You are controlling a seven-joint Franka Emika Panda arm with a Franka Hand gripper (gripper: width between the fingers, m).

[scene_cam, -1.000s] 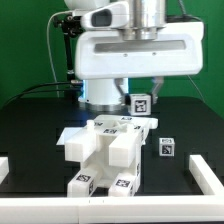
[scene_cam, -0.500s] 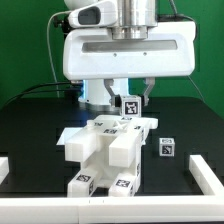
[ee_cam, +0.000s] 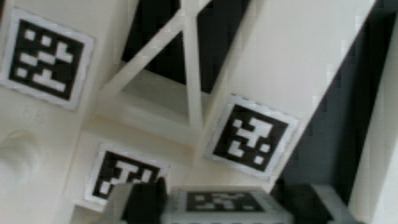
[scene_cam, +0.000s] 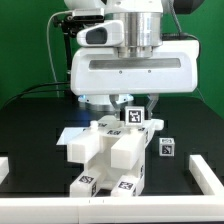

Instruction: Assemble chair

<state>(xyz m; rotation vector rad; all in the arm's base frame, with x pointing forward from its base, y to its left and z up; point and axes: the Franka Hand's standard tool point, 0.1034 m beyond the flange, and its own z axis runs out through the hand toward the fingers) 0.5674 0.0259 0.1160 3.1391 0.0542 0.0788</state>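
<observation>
The partly built chair (scene_cam: pixel 105 155) is a blocky white stack of tagged slabs in the middle of the black table. My gripper (scene_cam: pixel 134 110) hangs just above its top back edge, shut on a small white tagged chair part (scene_cam: pixel 133 115). In the wrist view that part (ee_cam: pixel 222 202) sits between the two dark fingers (ee_cam: pixel 146 204), with its tag facing the camera. Beyond it are the chair's white slabs (ee_cam: pixel 178 110), bearing tags (ee_cam: pixel 249 135). Whether the held part touches the chair I cannot tell.
Another small white tagged part (scene_cam: pixel 167 148) lies on the table toward the exterior view's right of the chair. White border rails run along the left (scene_cam: pixel 5 166), right (scene_cam: pixel 205 172) and front (scene_cam: pixel 110 211). The robot's large white body (scene_cam: pixel 135 65) looms over the chair.
The gripper has come down with the small tagged part, from higher up to just above the chair's top. The wrist and arm body have come down too.
</observation>
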